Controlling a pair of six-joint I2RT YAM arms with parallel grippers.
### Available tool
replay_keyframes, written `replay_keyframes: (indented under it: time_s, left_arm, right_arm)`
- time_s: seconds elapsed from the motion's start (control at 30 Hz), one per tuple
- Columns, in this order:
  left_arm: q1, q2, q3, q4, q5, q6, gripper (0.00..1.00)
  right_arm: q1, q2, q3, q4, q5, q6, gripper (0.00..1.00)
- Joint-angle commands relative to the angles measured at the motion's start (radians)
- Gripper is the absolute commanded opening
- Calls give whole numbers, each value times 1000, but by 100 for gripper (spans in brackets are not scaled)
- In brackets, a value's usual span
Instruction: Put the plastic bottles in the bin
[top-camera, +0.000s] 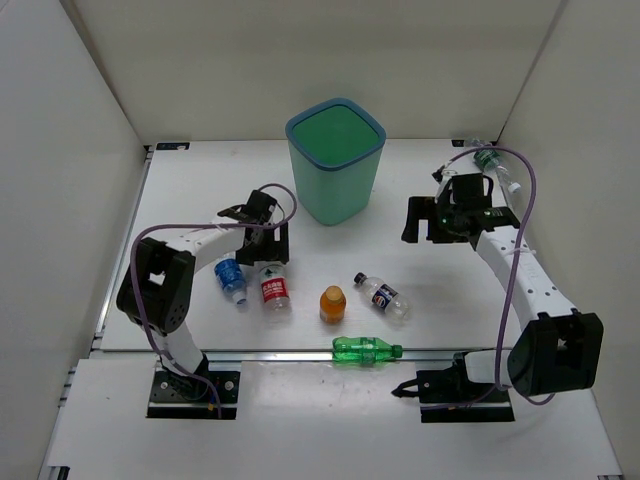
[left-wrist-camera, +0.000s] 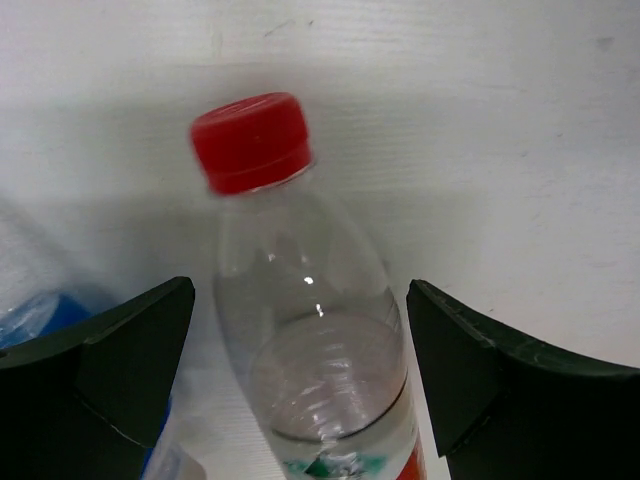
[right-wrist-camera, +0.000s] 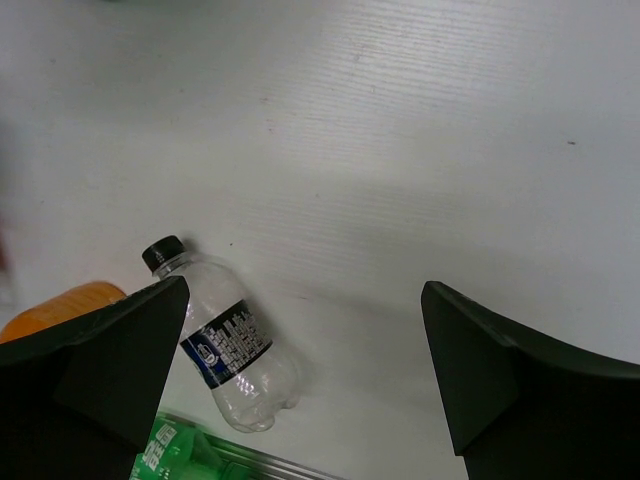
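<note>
Six plastic bottles on table, one bin

Glossy clear plastic bottle, matt table

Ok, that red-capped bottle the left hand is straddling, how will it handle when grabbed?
The red-capped bottle looks empty, so probably light. Its thin clear wall may dent as the left hand closes. Lying on its side and round, it could roll if nudged.

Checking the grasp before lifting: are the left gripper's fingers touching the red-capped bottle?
Apart. In the left wrist view the red-capped bottle lies between the fingers of the open left gripper, with white table showing on both sides.
</note>
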Motion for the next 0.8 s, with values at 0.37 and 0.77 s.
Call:
replay_keyframes:
  time_s: [0.37, 0.77]
  left_arm:
    - [-49, -38, 128, -49, 41, -20, 35]
    - [-105, -63, 781, 37, -168, 131, 36]
  right_arm:
    - [6, 27, 49, 11, 48, -12, 99]
    - [108, 41, -63, 66, -48, -188, 99]
